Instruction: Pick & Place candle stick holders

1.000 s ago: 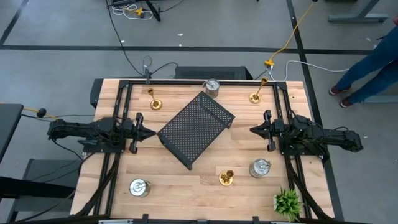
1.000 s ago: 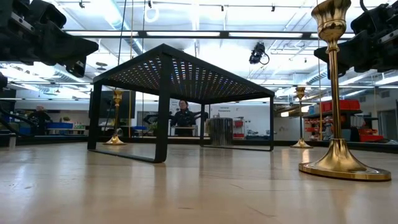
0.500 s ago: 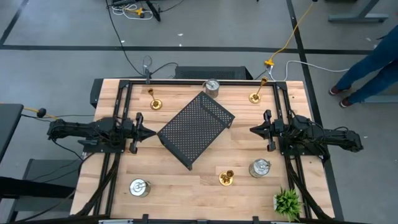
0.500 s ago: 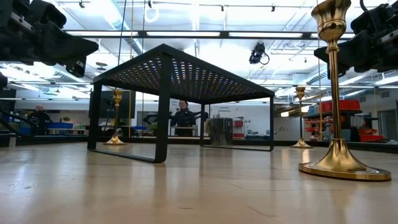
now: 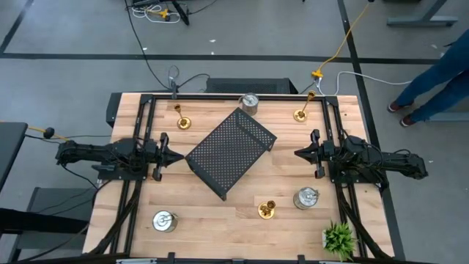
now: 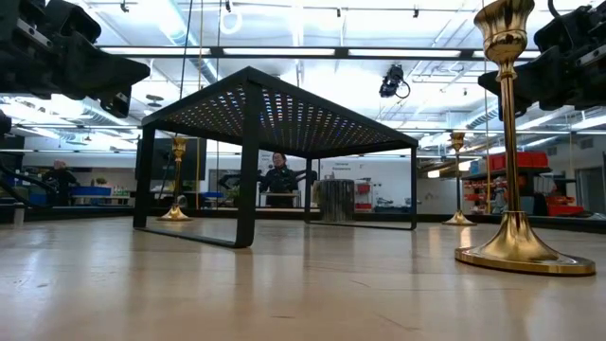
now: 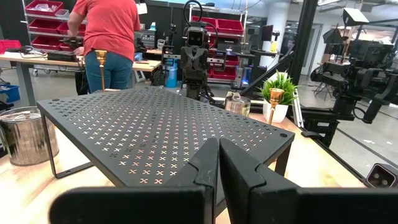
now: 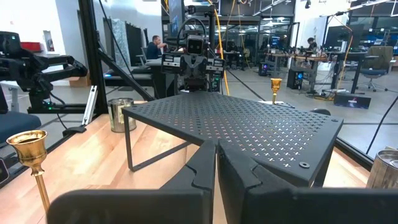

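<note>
Left gripper (image 5: 167,153) pinched shut, empty, beside the black tray (image 5: 231,152). Right gripper (image 5: 299,153) likewise, across the tray. On the desk (image 5: 220,213): gold (image 5: 182,122) candle stick holder beyond left gripper, silver (image 5: 306,197) canister just beside the right arm.

Three gold holders (image 5: 182,122), three silver canisters (image 5: 305,198), one tray (image 5: 230,152), one plant (image 5: 339,237).

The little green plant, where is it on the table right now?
In the high view, the green plant stands at the table's near right corner, just in front of the silver canister and near the right arm's side.
</note>
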`<control>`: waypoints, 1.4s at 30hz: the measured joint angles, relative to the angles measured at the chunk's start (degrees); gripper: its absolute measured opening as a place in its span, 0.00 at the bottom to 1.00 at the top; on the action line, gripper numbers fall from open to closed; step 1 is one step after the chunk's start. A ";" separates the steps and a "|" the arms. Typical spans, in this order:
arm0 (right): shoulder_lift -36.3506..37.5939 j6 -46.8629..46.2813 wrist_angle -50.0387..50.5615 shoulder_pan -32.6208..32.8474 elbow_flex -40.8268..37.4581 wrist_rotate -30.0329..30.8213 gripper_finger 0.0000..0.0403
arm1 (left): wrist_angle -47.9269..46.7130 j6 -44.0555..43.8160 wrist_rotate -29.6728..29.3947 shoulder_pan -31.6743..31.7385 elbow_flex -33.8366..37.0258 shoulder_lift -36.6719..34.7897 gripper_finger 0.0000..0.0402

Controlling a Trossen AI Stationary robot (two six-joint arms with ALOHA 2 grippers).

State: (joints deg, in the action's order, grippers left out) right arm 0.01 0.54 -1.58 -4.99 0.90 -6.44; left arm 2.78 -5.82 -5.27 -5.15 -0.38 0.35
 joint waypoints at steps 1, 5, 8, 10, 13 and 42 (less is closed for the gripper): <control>0.00 0.00 -0.01 0.01 -0.01 0.00 0.06 | 0.00 0.00 0.00 0.00 0.02 0.01 0.06; 0.00 0.00 -0.02 0.01 0.01 0.01 0.06 | 0.00 0.00 0.00 0.00 0.00 0.00 0.06; 0.00 0.00 -0.01 0.01 0.00 0.00 0.06 | 0.01 0.00 -0.01 -0.02 0.02 0.01 0.06; 0.00 0.00 0.00 0.00 -0.01 0.00 0.06 | 0.00 0.00 -0.01 -0.02 0.02 0.01 0.06; 0.00 0.00 0.00 0.01 -0.01 -0.01 0.06 | 0.01 0.64 0.00 0.00 0.01 0.01 0.06; 0.00 0.00 -0.02 -0.01 -0.01 0.01 0.06 | 0.03 0.93 -0.45 0.00 0.01 0.01 0.06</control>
State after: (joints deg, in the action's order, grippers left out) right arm 0.01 0.54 -1.61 -4.99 0.89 -6.44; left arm 2.81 -4.90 -5.72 -5.15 -0.38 0.36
